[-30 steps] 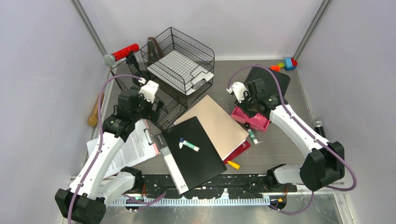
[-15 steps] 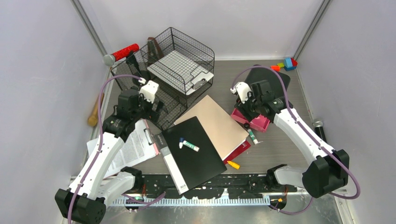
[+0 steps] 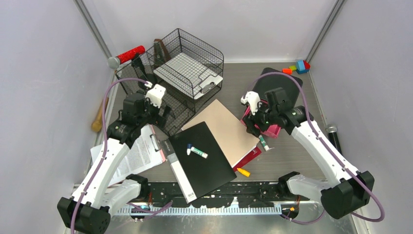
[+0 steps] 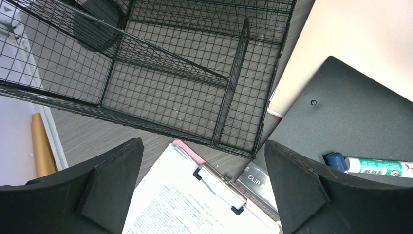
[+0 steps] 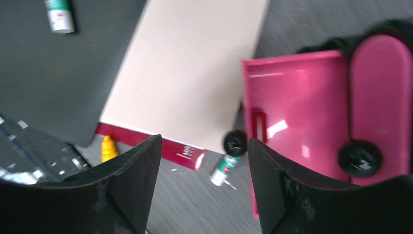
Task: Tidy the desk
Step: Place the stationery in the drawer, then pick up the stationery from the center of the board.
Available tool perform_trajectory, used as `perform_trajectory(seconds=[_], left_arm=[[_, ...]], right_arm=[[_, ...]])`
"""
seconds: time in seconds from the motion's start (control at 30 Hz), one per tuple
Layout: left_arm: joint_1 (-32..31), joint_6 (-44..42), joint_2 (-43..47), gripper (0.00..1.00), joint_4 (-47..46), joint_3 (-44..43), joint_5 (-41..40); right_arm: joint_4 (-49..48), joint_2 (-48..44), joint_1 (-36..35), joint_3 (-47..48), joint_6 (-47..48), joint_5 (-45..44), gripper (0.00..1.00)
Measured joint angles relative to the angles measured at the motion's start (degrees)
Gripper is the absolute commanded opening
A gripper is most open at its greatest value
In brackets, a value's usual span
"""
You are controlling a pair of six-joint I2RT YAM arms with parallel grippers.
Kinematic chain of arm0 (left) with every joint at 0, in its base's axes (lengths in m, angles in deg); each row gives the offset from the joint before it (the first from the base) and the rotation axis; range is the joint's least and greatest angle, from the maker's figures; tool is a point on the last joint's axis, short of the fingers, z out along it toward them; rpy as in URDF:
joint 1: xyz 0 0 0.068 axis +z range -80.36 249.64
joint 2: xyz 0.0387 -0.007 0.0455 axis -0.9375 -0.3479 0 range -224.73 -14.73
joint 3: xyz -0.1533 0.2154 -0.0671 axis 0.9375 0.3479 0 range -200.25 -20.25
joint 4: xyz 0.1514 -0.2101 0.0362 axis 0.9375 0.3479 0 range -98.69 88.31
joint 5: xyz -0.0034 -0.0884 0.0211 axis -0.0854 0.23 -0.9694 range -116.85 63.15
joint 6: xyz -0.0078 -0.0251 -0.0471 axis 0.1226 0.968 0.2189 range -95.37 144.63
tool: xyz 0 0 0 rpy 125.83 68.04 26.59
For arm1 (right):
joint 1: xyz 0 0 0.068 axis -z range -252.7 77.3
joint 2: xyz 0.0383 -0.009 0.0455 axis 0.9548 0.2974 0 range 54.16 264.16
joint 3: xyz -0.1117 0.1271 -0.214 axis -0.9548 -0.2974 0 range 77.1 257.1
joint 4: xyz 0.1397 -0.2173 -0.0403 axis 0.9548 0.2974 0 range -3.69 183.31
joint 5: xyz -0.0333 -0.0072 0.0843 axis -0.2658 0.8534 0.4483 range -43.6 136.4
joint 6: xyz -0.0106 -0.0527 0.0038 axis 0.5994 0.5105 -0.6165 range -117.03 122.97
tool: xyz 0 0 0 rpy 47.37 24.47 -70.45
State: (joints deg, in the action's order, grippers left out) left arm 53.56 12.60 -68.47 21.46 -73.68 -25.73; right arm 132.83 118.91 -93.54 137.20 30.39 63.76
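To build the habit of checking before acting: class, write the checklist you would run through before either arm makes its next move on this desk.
1. Right jaws open and empty: ok.
2. Left jaws open and empty: ok.
3. Green-and-white marker in the open beside pink drawer: ok.
4. Black binder cleared of blue-capped marker: not ok.
5. Desk organized: not ok.
6. What the tan folder hides: cannot tell.

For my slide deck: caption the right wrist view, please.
Open right gripper above pink drawer, tan folder and marker.
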Motion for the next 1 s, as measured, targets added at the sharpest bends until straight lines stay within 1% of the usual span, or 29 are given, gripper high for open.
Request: perform_trajectory(seconds=[0.07, 0.1, 0.27, 0.33, 0.5, 0.77, 1.0], left_arm=[[0.04, -0.13, 0.00, 0.99, -0.11, 0.04, 0.02], [0.09, -0.17, 0.00, 0.99, -0.31, 0.17, 0.04], [0.63, -0.20, 0.00, 0.99, -0.50, 0.83, 0.48], [0.92, -0.20, 0.00, 0.99, -0.55, 0.90, 0.66], [1.64, -0.20, 0.00, 0.99, -0.81, 0.98, 1.22], [2.01, -0.20, 0.00, 0.99, -0.83, 1.29, 1.92], [2.10, -0.35, -0.02, 0.99, -1.16, 1.66, 2.01]], right_arm=[[0.92, -0.48, -2.69, -0.22, -0.07, 1.29, 0.73], [0.96, -0.72, -5.16, -0.76, -0.20, 1.18, 0.73], [0.61, -0.11, -21.92, -7.82, -0.33, -2.34, 0.73], [1.42, 1.95, -25.38, -9.44, -0.24, -3.23, 0.73], [1.60, 8.00, -29.88, -10.16, -0.17, -5.33, 0.73], [1.29, 15.56, -39.52, -10.84, 0.28, -9.27, 0.71], [0.92, 19.58, -42.99, -12.76, 0.52, -13.29, 0.68]])
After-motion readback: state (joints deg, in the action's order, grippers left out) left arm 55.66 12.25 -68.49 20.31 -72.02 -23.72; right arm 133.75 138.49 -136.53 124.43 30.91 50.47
